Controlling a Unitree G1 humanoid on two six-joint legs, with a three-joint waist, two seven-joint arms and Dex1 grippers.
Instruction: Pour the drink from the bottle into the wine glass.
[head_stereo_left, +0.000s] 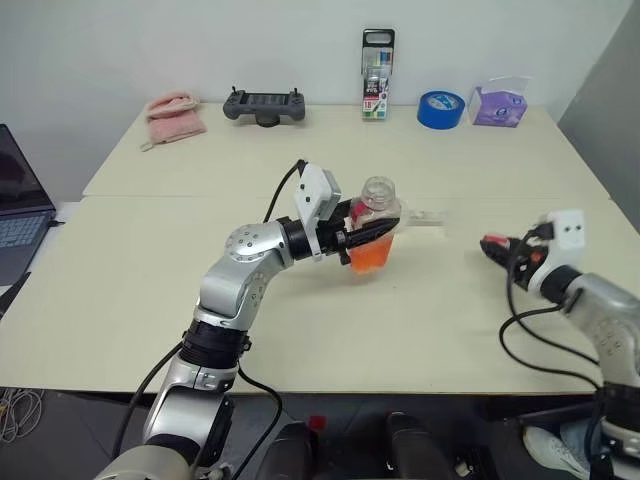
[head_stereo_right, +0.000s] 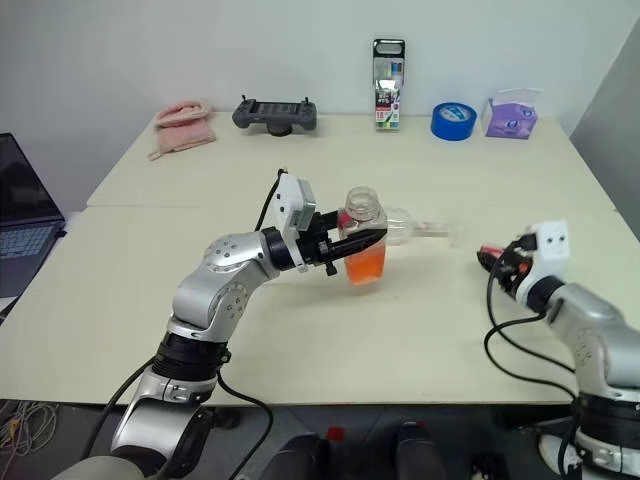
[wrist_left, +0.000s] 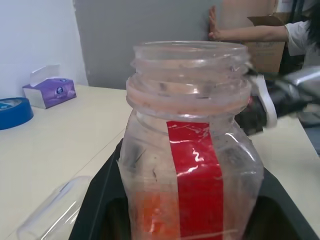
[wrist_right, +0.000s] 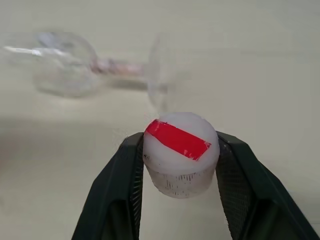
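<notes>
Bottle (head_stereo_left: 376, 225) is held upright above mid-table, uncapped, drink (head_stereo_left: 368, 255) filling its lower part. Left gripper (head_stereo_left: 372, 232) is clamping it, fingers closed on its sides. Wine glass (wrist_right: 95, 67) is lying on its side on the table (head_stereo_left: 150, 290) just beyond the bottle. Right gripper (wrist_right: 181, 150) is hovering near the table's right edge, pinching the cap (wrist_right: 180, 152).

Clear glossy plastic bottle (wrist_left: 190, 150) with a shiny red tape strip, scuffed inside, clear smooth wine glass (wrist_right: 95, 67) lying beside it, matt white ribbed plastic cap (wrist_right: 180, 152), matt cream worktop (head_stereo_left: 130, 290), soft pink cloth (head_stereo_left: 175, 115) beyond
</notes>
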